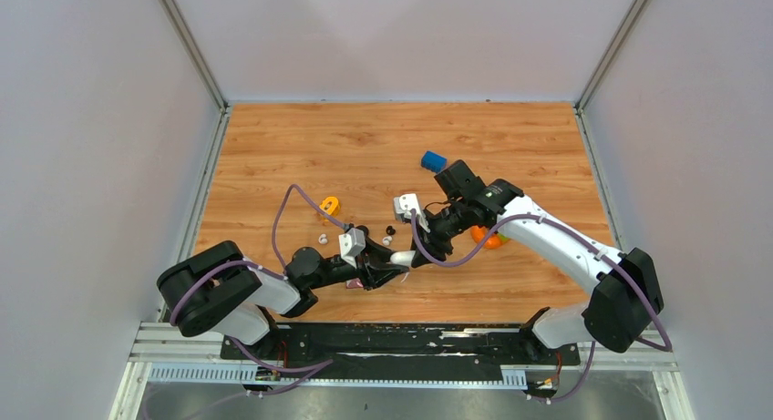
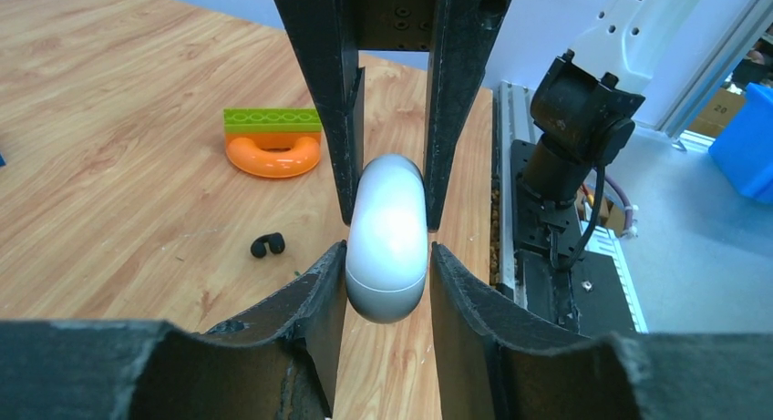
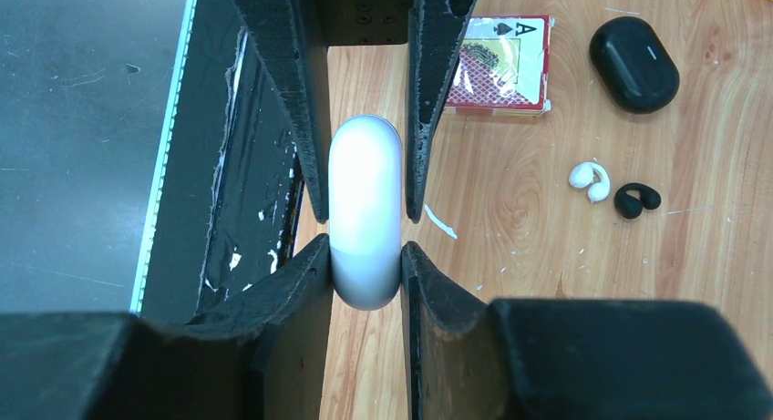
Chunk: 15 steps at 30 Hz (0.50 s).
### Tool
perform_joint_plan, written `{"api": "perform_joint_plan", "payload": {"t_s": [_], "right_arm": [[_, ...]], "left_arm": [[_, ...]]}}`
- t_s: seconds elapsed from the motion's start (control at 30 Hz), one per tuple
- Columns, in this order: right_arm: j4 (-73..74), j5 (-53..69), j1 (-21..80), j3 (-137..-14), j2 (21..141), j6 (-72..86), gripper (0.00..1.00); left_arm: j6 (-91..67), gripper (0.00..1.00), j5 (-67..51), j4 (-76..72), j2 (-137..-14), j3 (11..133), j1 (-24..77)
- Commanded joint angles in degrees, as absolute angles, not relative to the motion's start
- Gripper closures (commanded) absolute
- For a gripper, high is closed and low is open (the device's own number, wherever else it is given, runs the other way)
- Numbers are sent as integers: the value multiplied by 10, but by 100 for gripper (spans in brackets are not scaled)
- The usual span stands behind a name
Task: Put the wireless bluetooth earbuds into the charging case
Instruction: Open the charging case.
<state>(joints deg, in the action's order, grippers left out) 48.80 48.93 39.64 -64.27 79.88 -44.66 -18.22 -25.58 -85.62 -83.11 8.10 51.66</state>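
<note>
Both grippers are at the case (image 2: 387, 238) from opposite ends, but only the right one is clamped on it. The left gripper's fingers stand around one end, a little wider than the case, and the right gripper (image 2: 387, 197) pinches the other, its fingers narrowed to the case's width and pressed against its sides. The case hangs between the two arms, near the front edge of the table (image 1: 273, 147). It is a smooth, glossy white pill, and the left wrist view shows a thin seam around it. The fingers are matte black wedges with rough edges.

One black bud (image 3: 636, 199) lies on the table, apart from the case and just beside a white bud (image 3: 589, 179). Farther out lie a glossy black pod (image 3: 633, 63) and a red card box (image 3: 499, 65) showing an ace of spades. On the other side an orange ring (image 2: 273, 168) carries a flat green block (image 2: 272, 119). A blue block (image 1: 434, 160) lies farther back.

The table is warm wood-grain laminate, flecked with small white chips near the buds. Its near edge meets a scuffed black plate (image 1: 401, 338). Plain pale walls (image 1: 392, 37) close three sides, with metal rails in the far corners.
</note>
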Motion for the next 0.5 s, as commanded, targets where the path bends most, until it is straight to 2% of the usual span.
{"api": "perform_joint_plan", "payload": {"t_s": [0.0, 0.47], "right_arm": [[478, 491, 397, -660, 777, -457, 87], [483, 486, 392, -660, 773, -461, 87]], "left_arm": [[-186, 54, -249, -921, -827, 86, 518], [-191, 55, -251, -920, -830, 87, 515]]}}
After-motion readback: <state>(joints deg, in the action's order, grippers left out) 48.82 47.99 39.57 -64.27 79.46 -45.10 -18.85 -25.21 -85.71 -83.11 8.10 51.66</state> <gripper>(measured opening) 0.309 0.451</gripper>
